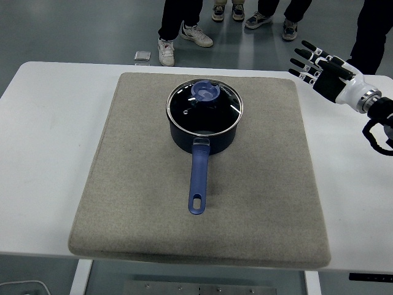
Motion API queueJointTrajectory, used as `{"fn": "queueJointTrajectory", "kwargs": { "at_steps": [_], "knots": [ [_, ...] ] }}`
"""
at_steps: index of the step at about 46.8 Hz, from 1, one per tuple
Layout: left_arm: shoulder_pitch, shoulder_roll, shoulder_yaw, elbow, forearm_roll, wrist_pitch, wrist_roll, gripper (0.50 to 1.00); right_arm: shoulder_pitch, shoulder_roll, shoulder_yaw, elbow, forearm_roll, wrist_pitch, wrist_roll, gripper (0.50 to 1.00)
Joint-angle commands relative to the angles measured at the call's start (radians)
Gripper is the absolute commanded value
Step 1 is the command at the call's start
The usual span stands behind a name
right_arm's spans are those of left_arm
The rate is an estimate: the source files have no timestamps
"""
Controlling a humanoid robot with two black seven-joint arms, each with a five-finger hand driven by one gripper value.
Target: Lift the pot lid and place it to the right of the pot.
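a dark blue pot [202, 132] is sitting at the upper middle of the frame on a grey mat [258, 184], its glass lid [204, 108] with a blue knob closed on top. the right hand [319, 70] is hovering at the upper right, fingers spread, holding nothing.

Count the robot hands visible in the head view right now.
1. The right robot hand hangs over the table's far right corner, fingers spread and holding nothing, away from the pot. The left one is out of view.
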Motion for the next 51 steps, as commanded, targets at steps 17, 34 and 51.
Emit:
{"fn": "queueJointTrajectory", "kwargs": {
  "at_steps": [17, 34, 51],
  "knots": [
    [0.0, 0.0, 0.002, 0.0, 0.0, 0.001, 0.0, 1.0, 0.023, 0.022, 0.0, 0.0, -0.005, 0.001, 0.003, 0.909],
    [0.0, 0.0, 0.0, 0.0, 0.0, 0.001, 0.0, 1.0, 0.069, 0.011, -0.006, 0.008, -0.018, 0.054, 0.005, 0.909],
    [0.002, 0.0, 0.0, 0.0, 0.0, 0.001, -0.001, 1.0, 0.086, 0.024, -0.002, 0.006, -0.179, 0.07, 0.046, 0.907]
  ]
}}
